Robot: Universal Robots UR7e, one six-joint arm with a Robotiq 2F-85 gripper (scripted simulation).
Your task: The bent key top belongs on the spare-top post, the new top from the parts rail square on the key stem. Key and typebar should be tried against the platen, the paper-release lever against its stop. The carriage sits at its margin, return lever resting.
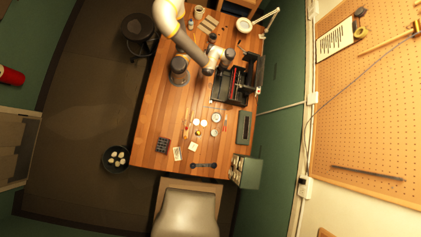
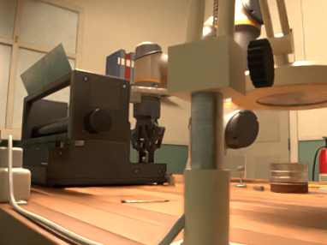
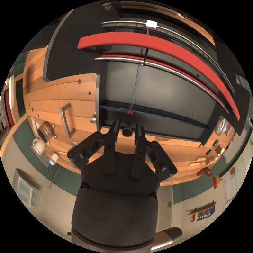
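Note:
A small dark round key top (image 3: 128, 130) sits at the front edge of the black typewriter (image 1: 236, 84), and my gripper (image 3: 128, 129) stands open around it, holding nothing. A thin typebar (image 3: 136, 80) runs from the key toward the red curved band (image 3: 151, 43) and the platen behind it. A white tab (image 3: 151, 24) sits at the far rail. From the second side camera the gripper (image 2: 147, 159) points down at the typewriter's front ledge (image 2: 141, 170). The key stem is hidden under the top.
The typewriter's front wall lies just ahead of the fingers. A metal handle (image 3: 65, 120) and a brown jar (image 3: 45, 131) lie to the left on the bench. A magnifier lamp (image 1: 244, 25) stands at the far corner. Small parts (image 1: 203, 123) lie mid-bench.

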